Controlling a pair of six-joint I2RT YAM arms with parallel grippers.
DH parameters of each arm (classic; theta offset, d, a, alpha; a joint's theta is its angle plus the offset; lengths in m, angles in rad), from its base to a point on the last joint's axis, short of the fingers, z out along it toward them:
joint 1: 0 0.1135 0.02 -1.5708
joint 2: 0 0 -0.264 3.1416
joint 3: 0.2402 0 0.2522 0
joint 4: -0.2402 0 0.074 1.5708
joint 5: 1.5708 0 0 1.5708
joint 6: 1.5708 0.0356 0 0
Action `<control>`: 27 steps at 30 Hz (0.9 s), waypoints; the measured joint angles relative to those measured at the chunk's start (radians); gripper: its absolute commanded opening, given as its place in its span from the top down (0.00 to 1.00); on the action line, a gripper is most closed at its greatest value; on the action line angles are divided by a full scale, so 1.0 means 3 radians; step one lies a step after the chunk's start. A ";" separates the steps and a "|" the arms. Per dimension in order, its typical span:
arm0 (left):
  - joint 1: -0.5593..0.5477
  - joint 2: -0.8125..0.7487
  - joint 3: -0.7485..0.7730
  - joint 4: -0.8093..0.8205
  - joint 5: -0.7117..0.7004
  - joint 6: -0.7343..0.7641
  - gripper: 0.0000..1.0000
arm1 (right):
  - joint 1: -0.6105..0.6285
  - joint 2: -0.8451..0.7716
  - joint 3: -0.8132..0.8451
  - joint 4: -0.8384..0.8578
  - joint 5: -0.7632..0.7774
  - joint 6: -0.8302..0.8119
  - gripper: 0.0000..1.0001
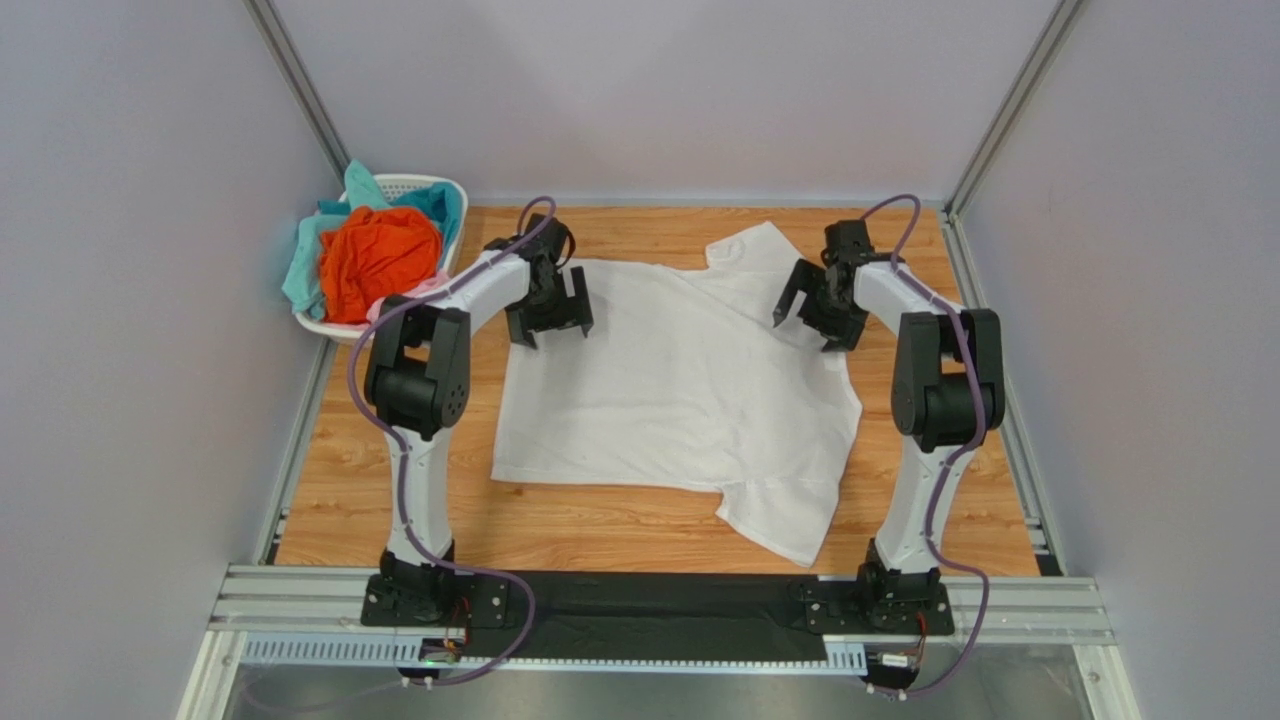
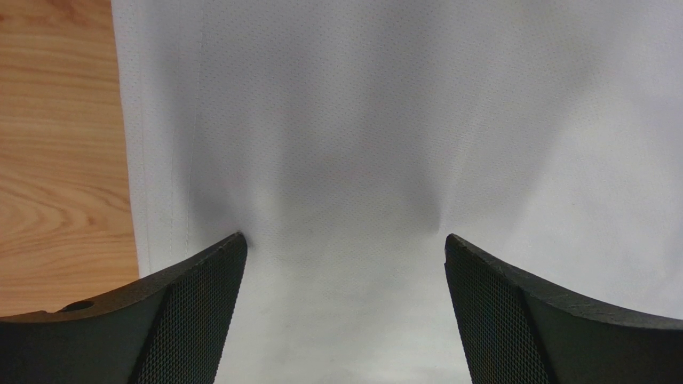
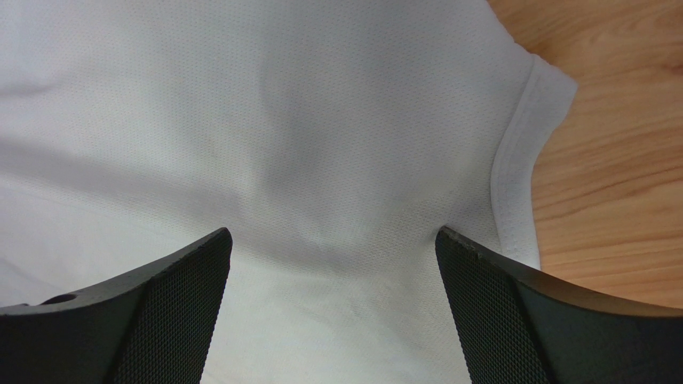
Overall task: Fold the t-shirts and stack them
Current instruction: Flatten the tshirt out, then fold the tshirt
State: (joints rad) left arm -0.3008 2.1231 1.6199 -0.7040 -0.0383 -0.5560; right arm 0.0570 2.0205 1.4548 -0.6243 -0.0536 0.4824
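- Currently flat mid-frame: white t-shirt (image 1: 676,383), first fold apparently not begun.
- Wide apart, down on cloth near its upper edge: left gripper (image 1: 553,333), right gripper (image 1: 809,327).
- Next, probably: pinching evenly, drawing cloth toward frame bottom.

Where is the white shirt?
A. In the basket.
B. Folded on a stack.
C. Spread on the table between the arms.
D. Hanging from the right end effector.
C: the white shirt lies spread on the table, with the left end effector and right end effector open over its far part. The basket holds only orange, teal and pink cloth.
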 measured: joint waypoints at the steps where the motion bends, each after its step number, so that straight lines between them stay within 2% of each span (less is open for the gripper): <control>1: 0.0005 0.0066 0.0108 -0.0057 0.0009 0.0001 0.00 | -0.0017 0.0032 0.0051 -0.0001 -0.0003 0.0001 0.00; 8: 0.0047 0.0248 0.0469 -0.0231 0.0052 0.0027 0.00 | -0.0100 0.0191 0.0355 -0.0037 -0.0079 -0.0048 0.00; 13: 0.0050 0.0000 0.0380 -0.0267 0.0064 0.0043 0.00 | -0.0090 -0.0036 0.0347 -0.0067 -0.0078 -0.0130 0.00; 15: 0.0050 -0.0337 0.0120 -0.0243 0.0060 0.0025 0.00 | -0.0071 -0.0364 0.0120 -0.0018 -0.0041 -0.0132 0.00; 17: 0.0050 -0.0833 -0.0276 -0.0182 0.0041 -0.0009 0.00 | -0.0048 -0.0933 -0.0313 0.0072 0.0036 -0.0114 0.00; 23: 0.0048 -0.2669 -0.1775 0.0018 0.0039 -0.0328 0.00 | -0.0020 -0.2562 -0.1367 0.0225 0.0242 0.0058 0.00; 27: 0.0048 -0.3477 -0.2752 0.0003 0.0114 -0.0570 0.00 | -0.0037 -0.3061 -0.1778 0.0238 0.0266 0.0179 0.00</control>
State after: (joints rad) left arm -0.2863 1.0801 0.7944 -0.7033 -0.0040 -0.7269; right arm 0.0460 1.1023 0.9215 -0.5529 0.0261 0.5362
